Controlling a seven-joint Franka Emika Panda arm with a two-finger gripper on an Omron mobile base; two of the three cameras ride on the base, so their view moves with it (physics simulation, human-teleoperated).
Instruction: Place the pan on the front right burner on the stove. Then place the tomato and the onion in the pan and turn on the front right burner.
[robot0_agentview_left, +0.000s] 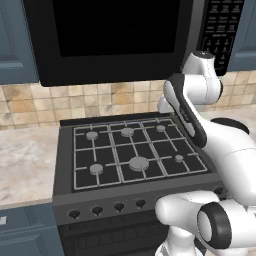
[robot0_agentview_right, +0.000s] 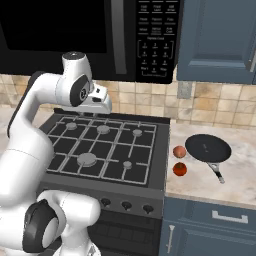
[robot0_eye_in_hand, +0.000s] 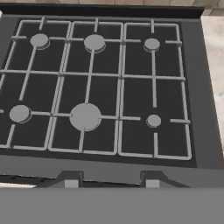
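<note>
- Gripper hangs above the stove, near its front edge, looking down on the grates; the two fingertips stand apart with nothing between them. Jaws part open, holding nothing.
- Front right burner sits under bare grate, ahead of and slightly right of the gripper in the hand view; also seen at and.
- Pan lies on the counter right of the stove, handle pointing toward the counter's front edge. Well apart from the gripper, off to its right.
- Onion rests on the counter just left of the pan, between the pan and the stove's right edge.
- Tomato rests on the counter just in front of the onion, near but not touching it.
- Knobs run along the stove front, below the grates.
- Microwave hangs above the stove.
</note>
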